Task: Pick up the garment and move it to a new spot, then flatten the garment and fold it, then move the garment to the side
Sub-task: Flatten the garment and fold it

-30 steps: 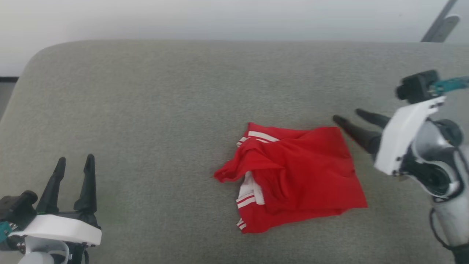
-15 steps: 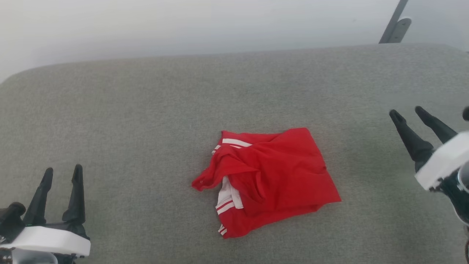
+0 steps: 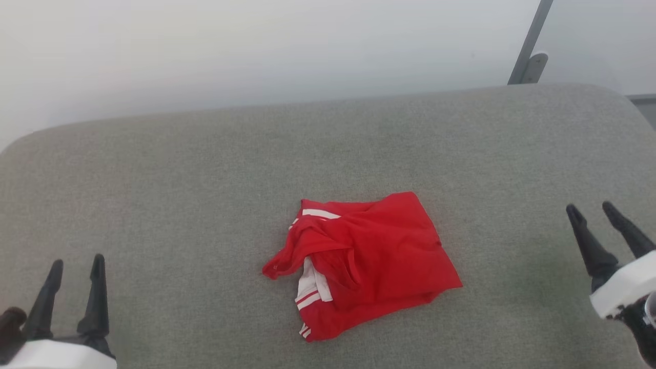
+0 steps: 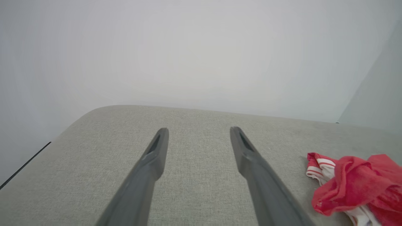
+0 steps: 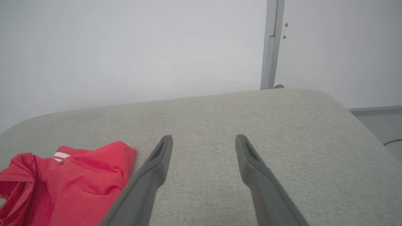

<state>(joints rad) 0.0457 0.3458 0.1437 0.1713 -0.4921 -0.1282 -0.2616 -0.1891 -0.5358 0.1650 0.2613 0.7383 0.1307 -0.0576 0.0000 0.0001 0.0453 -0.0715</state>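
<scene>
On grey cushion [image 3: 154, 179], loosely folded, red white-striped garment [image 3: 379, 251]

The left gripper [image 3: 77, 260] sits near left, the right gripper [image 3: 590, 206] near right, both jaws spread apart, pointing far.

Garment [image 3: 374, 264] — red, folded, rumpled.
</scene>
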